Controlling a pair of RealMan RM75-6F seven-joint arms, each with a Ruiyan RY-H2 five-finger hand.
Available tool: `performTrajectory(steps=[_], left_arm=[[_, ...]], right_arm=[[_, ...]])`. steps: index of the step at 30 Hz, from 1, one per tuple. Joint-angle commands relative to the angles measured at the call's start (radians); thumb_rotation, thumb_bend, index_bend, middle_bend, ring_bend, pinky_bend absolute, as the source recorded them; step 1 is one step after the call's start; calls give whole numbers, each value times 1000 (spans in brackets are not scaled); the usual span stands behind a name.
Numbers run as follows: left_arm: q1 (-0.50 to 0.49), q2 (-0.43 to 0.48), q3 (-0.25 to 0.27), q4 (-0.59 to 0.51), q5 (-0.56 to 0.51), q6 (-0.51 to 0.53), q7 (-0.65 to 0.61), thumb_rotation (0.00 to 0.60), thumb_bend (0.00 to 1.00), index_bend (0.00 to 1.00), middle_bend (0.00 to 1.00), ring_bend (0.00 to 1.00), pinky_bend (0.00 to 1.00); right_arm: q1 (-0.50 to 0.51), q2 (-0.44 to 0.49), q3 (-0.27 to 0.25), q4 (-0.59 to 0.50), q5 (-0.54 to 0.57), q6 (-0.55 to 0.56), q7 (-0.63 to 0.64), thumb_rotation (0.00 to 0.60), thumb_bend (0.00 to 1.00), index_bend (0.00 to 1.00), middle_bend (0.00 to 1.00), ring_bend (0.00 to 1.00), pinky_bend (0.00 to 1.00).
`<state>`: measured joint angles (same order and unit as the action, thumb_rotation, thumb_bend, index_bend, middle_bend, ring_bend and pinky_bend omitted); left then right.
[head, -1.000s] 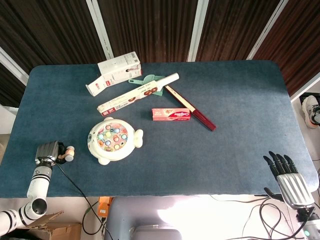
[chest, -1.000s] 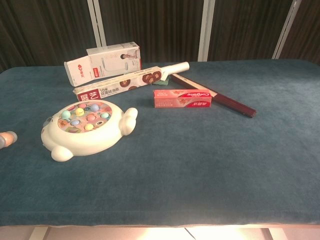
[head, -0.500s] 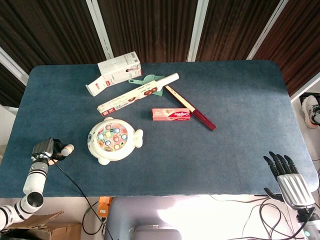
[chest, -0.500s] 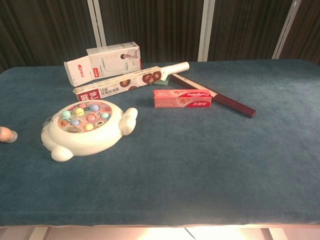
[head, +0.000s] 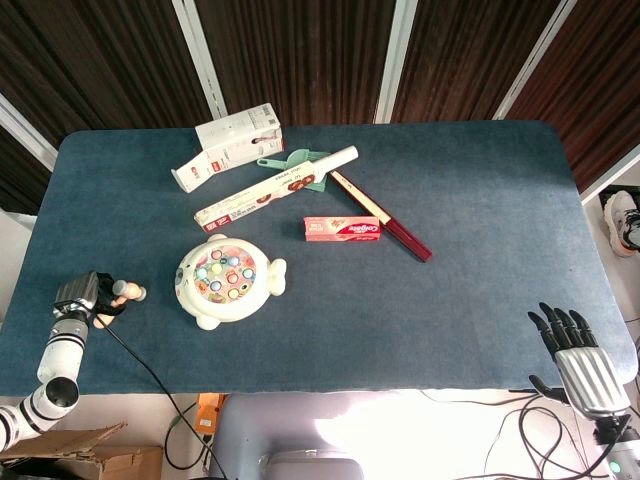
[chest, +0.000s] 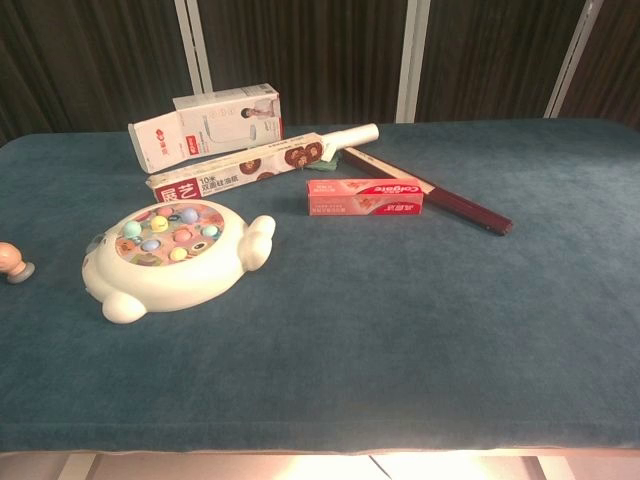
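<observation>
The small peg-like piece with a rounded tan head and grey base (head: 127, 291) sits at the lower left of the head view, on the blue felt-covered table (head: 470, 260). In the chest view the same piece (chest: 14, 261) stands upright at the far left edge of the frame. The left hand (head: 95, 298) is directly beside it in the head view, at the table's left margin. Dark fingers (head: 110, 303) lie against the piece, but the frames do not resolve whether they clamp it or only touch it.

Just right of the piece lies the white fish-shaped plastic toy with coloured round pegs on its face (head: 229, 281), close to the piece but apart from it.

Toward the upper centre of the head view, a pink rectangular toothpaste carton (head: 342, 229) lies flat. Above it, a long white narrow box with printed brown rounds (head: 272, 189) runs diagonally, and a dark red slim stick-like box (head: 382, 217) runs diagonally the other way. A white rectangular carton with red print (head: 230, 143) lies at the upper left of this group. A mint-green plastic item (head: 300, 160) is partly hidden under the long box.

The right hand (head: 572, 346) is at the lower right corner of the head view, over the table's near right corner. Its fingers are extended and apart, holding nothing.
</observation>
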<state>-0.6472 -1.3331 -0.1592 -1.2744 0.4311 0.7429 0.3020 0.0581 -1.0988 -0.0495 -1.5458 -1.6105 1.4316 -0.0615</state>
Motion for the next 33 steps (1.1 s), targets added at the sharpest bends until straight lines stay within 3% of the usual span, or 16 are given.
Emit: performTrajectory(steps=[1, 9, 14, 21, 24, 26, 29, 33], left_arm=[[-1, -1, 2, 4, 5, 0, -5, 600, 233, 595, 538, 486, 551], [3, 6, 5, 1, 38, -12, -29, 600, 203, 518, 509, 462, 528], [10, 16, 3, -5, 68, -26, -60, 600, 183, 373, 355, 423, 512], [18, 25, 2, -10, 110, -33, -97, 600, 172, 343, 337, 407, 505], [24, 37, -1, -27, 139, -33, -116, 600, 161, 259, 301, 381, 484], [36, 58, -9, -59, 181, -24, -144, 600, 148, 132, 223, 321, 444], [80, 120, -27, -148, 300, 23, -216, 600, 129, 23, 105, 224, 377], [203, 227, -47, -285, 613, 231, -396, 600, 116, 0, 1, 41, 272]], right_arm=[[0, 0, 0, 0, 0, 0, 0, 600, 132, 0, 0, 0, 11], [-1, 1, 0, 1, -1, 1, 2, 600, 133, 0, 0, 0, 11], [-3, 2, 1, 1, 0, 6, 5, 600, 132, 0, 0, 0, 11], [-2, 1, 1, 1, 1, 3, 3, 600, 132, 0, 0, 0, 11], [-3, 1, 1, 2, 1, 5, 3, 600, 132, 0, 0, 0, 11], [-4, 1, 2, 2, 2, 5, 4, 600, 132, 0, 0, 0, 11], [-4, 2, 2, 3, 2, 5, 6, 600, 132, 0, 0, 0, 11], [-5, 2, 4, 4, 6, 8, 11, 600, 133, 0, 0, 0, 11]])
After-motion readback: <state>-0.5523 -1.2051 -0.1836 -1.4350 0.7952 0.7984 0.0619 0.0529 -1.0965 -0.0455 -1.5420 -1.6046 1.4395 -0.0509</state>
